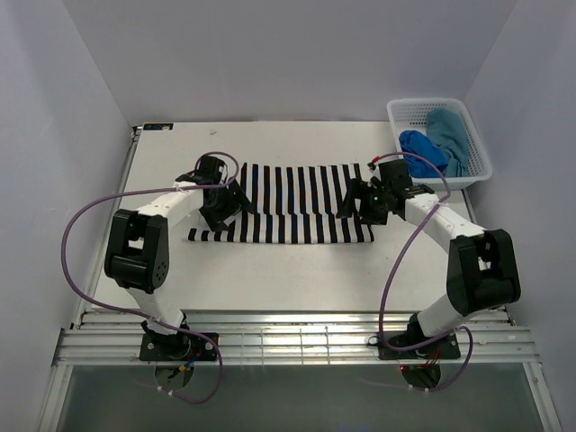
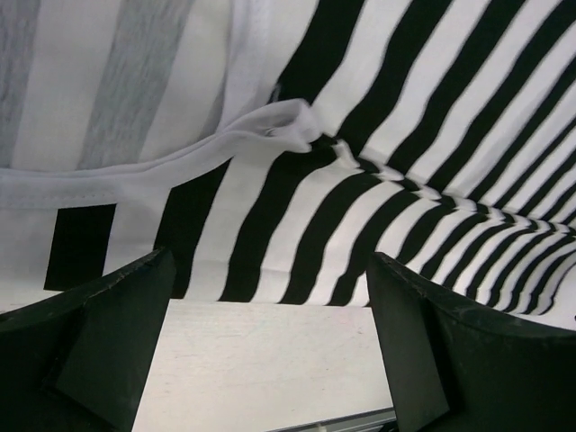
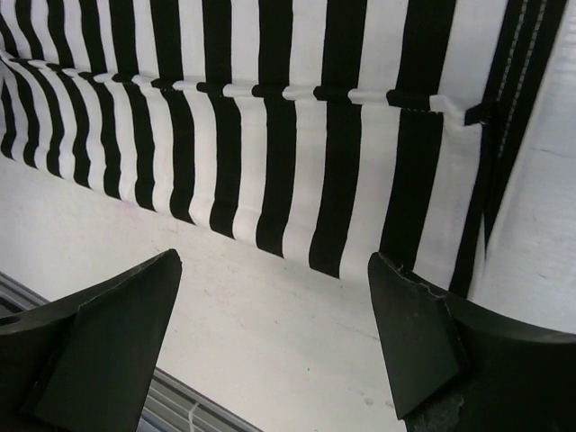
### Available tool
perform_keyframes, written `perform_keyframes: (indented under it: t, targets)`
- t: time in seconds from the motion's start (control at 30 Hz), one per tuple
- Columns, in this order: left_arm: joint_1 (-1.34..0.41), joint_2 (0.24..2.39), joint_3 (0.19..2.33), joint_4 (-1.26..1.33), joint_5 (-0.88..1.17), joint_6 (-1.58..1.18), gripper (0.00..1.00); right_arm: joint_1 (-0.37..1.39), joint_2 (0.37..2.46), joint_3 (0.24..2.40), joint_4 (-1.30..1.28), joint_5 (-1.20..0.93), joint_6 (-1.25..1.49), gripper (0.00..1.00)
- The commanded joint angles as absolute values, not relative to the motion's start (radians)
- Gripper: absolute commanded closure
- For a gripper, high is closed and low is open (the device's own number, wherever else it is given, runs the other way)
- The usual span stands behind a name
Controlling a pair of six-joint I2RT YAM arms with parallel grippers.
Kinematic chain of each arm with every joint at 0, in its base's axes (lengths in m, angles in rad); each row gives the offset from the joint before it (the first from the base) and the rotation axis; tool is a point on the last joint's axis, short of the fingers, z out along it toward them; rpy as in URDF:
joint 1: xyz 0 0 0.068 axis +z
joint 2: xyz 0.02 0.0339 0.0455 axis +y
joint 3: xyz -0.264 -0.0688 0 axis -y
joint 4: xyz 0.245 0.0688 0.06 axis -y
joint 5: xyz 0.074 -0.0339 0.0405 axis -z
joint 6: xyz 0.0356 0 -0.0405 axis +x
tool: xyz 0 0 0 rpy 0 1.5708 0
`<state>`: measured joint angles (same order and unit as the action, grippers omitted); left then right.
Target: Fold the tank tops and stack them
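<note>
Striped black-and-white tank top (image 1: 288,202) lies flat across the middle of the table (image 1: 270,279), apparently doubled over, with a fold line running side to side. It looks thin, soft and light, so it should sag and wrinkle wherever it is lifted. Pinching both layers at an end, one hand per side, should keep it from bunching. The stitched white hem at its left end looks like the firmest place to grab.

Both arms reach forward with elbows bent and wrists tipped down. The left gripper (image 1: 223,203) hangs over the top's left end and the right gripper (image 1: 362,205) over its right end. Each has its fingers spread wide with nothing between them. Whether the fingertips touch the cloth is hard to tell.

The blue top (image 1: 421,148) and teal top (image 1: 450,130) sit crumpled in the basket (image 1: 479,151) at the far right.
</note>
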<state>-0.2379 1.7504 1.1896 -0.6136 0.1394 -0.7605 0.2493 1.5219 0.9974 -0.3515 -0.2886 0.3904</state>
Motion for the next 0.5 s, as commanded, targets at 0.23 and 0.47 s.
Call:
perform_keyframes:
  t: [0.23, 0.47]
  targets:
    - [-0.241, 1.737, 1.010, -0.567, 0.143, -0.805, 0.02, 0.279, 1.634, 0.890, -0.239, -0.291, 0.400, 0.10]
    - [-0.247, 1.527, 0.789, -0.584, 0.147, -0.850, 0.02, 0.314, 1.462, 0.669, -0.215, -0.298, 0.443, 0.10]
